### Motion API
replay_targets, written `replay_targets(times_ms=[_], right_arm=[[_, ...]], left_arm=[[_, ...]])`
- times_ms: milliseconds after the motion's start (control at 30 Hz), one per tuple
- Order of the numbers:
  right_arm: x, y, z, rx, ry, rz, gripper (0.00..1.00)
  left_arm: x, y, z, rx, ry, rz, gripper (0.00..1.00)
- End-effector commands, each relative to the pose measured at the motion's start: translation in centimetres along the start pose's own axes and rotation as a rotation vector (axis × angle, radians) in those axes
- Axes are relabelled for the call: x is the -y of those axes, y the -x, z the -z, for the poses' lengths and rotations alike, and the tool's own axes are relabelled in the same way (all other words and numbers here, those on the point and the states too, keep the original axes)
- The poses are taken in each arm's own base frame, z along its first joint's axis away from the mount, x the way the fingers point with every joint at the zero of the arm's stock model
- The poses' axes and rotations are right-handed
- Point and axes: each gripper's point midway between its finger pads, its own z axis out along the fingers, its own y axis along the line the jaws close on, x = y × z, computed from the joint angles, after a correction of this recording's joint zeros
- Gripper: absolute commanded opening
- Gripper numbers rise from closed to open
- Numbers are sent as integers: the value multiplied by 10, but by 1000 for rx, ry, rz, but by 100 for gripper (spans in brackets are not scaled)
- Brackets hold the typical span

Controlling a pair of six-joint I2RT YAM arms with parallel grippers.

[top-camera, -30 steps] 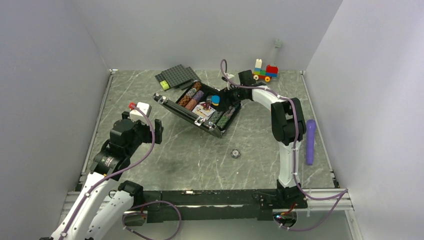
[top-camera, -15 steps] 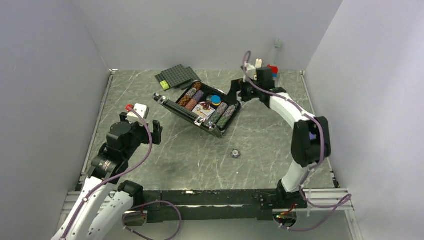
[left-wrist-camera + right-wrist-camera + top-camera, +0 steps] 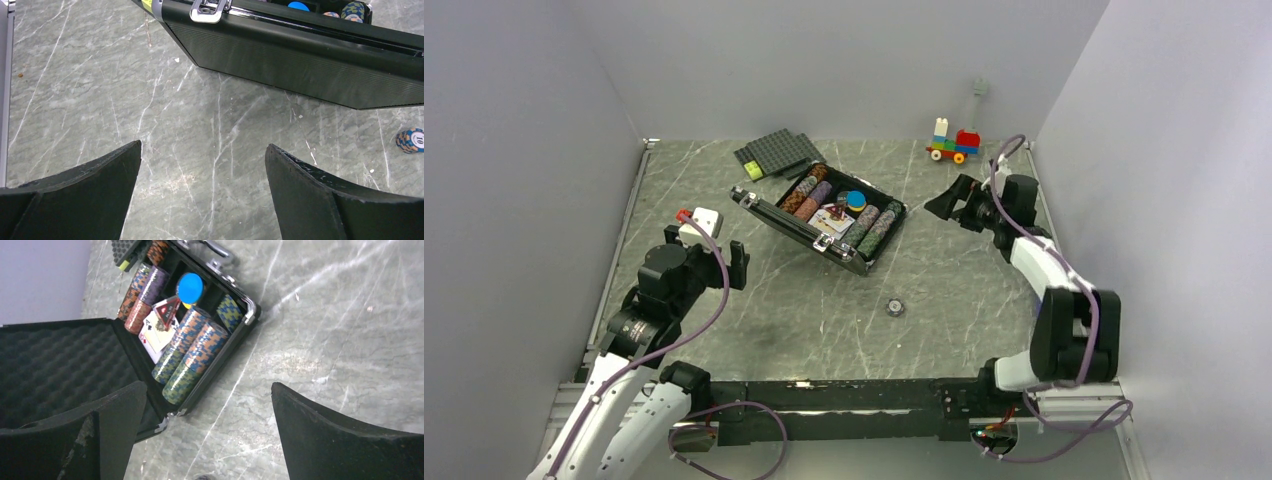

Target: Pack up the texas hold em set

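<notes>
The black briefcase (image 3: 879, 245) lies open at mid-table, its lid (image 3: 774, 215) standing along the near-left side. Multicoloured chip rows (image 3: 874, 228), cards (image 3: 832, 218) and a blue disc (image 3: 855, 198) sit inside. A small chip stack (image 3: 894, 307) lies loose in front of the case. My right gripper (image 3: 944, 203) is open and empty, right of the case. Its wrist view shows the chip rows (image 3: 192, 355), the blue disc (image 3: 190, 288) and the foam-lined lid (image 3: 55, 365). My left gripper (image 3: 729, 262) is open and empty, left of the case, facing the lid's ribbed outside (image 3: 310, 70).
Dark studded baseplates (image 3: 777, 152) lie behind the case at the back. A colourful brick toy car (image 3: 954, 146) stands at the back right. The loose chip stack also shows at the right edge of the left wrist view (image 3: 411, 140). White walls enclose the table.
My right arm has pulled back from the case's far side and swung right; its gripper now sits to the right of the case. My left arm has hardly moved.
</notes>
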Motion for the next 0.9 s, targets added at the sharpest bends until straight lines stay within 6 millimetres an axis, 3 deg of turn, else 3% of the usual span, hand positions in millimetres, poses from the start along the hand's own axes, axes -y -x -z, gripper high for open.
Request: replay_targets(times_ms=[0,100,267,433,567,867], right_arm=[[-23,36,38,166,-93,233,100],[-34,46,57,277,-85,233,100],[-40,46,70,394,-16,136,100],[-19,40,75,311,-196,169,100],[-4,39,94,351,-319,146,100],[-9,30,100,353,-297,137,100]], left_arm=[[-2,11,-2,42,8,-15,97],[-1,13,0,52,0,-15,97],[1,16,4,74,-10,5,96],[15,3,2,1,-42,69,93],[50,-6,0,-33,-108,119,92],[194,-31,6,-116,-338,182,92]])
